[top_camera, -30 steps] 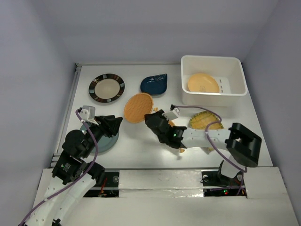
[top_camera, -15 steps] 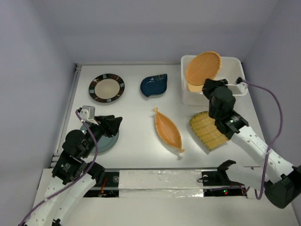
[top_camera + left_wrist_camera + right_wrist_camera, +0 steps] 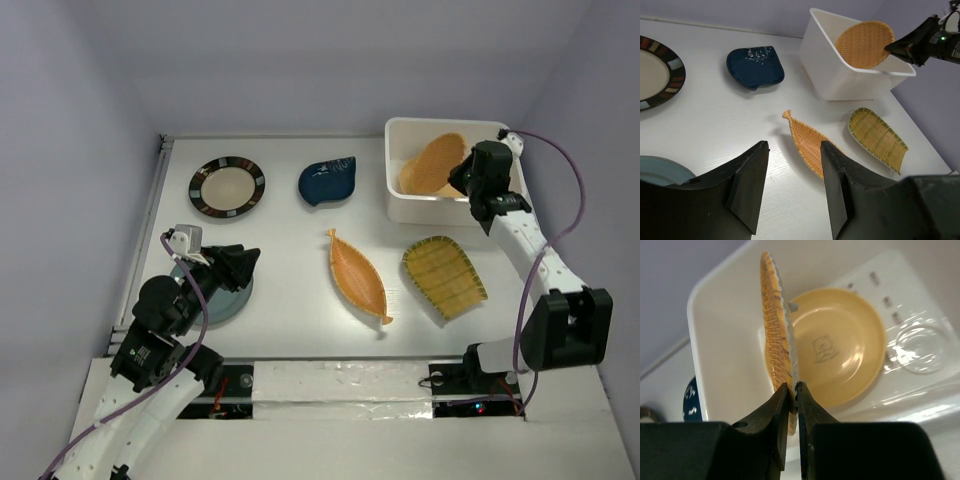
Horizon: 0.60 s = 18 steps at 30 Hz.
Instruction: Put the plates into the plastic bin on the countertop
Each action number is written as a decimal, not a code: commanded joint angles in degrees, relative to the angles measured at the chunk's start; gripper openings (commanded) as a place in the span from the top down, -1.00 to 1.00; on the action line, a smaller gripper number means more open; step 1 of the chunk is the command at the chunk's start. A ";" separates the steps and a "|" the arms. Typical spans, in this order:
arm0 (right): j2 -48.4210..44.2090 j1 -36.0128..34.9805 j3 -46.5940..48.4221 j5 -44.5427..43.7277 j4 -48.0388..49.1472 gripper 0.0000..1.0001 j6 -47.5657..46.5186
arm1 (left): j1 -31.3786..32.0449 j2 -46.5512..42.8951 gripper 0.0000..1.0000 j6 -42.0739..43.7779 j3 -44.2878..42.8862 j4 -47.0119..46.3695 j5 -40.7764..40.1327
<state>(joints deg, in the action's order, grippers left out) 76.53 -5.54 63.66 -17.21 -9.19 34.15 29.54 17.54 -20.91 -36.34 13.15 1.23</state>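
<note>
My right gripper (image 3: 462, 178) (image 3: 794, 387) is shut on the rim of the orange woven round plate (image 3: 436, 163) (image 3: 773, 325). It holds the plate on edge, tilted, inside the white plastic bin (image 3: 448, 211) (image 3: 725, 345), over the plain yellow-orange plate (image 3: 840, 360). On the countertop (image 3: 290, 300) lie the brown-striped plate (image 3: 227, 186), the navy leaf plate (image 3: 328, 180), the orange boat-shaped plate (image 3: 358, 275) and the yellow-green ribbed plate (image 3: 443, 276). My left gripper (image 3: 245, 265) (image 3: 794, 150) hangs open and empty above the pale teal plate (image 3: 212, 302).
Pale lavender walls close the countertop at the back and both sides. A metal strip (image 3: 150, 220) runs along the left edge. The right arm's purple cable (image 3: 560, 220) loops beside the bin.
The right arm carried the woven plate from the middle of the table up over the bin, then lowered it inside. The left arm has not moved.
</note>
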 commanded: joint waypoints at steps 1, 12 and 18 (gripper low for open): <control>2.03 2.36 5.33 9.47 2.51 1.00 -1.90 | 0.26 -0.22 0.13 -0.01 -0.75 -1.98 -0.18; 4.77 6.33 -0.81 6.05 4.53 0.23 2.32 | 0.26 -0.49 0.13 0.08 -0.75 -1.98 -0.18; -2.08 6.33 -0.20 9.12 4.35 -0.27 1.00 | 0.26 -0.40 0.13 -0.01 -0.75 -1.90 -0.44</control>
<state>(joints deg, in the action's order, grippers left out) 79.83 0.89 62.72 -9.15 -8.64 35.90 29.54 17.54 -20.91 -36.34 13.15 1.21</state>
